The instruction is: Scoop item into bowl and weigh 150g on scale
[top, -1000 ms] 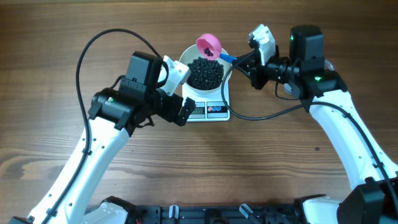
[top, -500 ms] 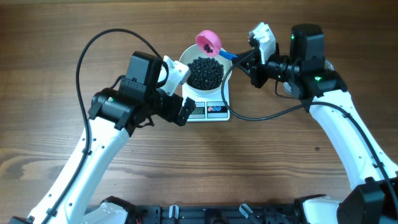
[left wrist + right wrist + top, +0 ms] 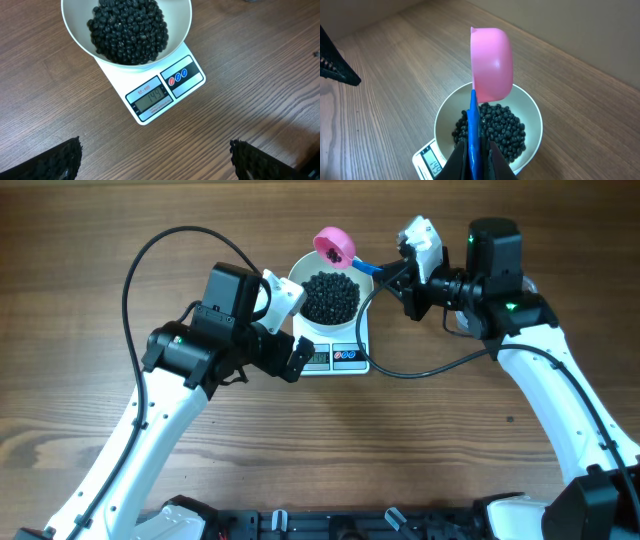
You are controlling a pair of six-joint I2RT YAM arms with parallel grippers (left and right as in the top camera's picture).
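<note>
The white bowl (image 3: 300, 298) stands on the white scale (image 3: 356, 358), heaped with the item, small black beans (image 3: 329, 296). In the left wrist view the beans (image 3: 128, 27) fill the bowl (image 3: 181, 30) above the scale (image 3: 145, 116), whose display reads 149. My right gripper (image 3: 403, 278) is shut on the blue handle (image 3: 473, 125) of a pink scoop (image 3: 335, 248) held above the bowl's far rim (image 3: 532, 107), the cup (image 3: 492, 62) tipped on its side. My left gripper (image 3: 291, 356) hangs open over bare wood in front of the scale, its fingertips (image 3: 60, 161) far apart.
A black cable (image 3: 160, 250) loops from the left arm across the back left of the wooden table (image 3: 90, 380). Another cable (image 3: 420, 365) runs from the right arm past the scale's right side.
The pink scoop has shifted slightly back and left above the bowl's far rim. Both arms otherwise hold still.
</note>
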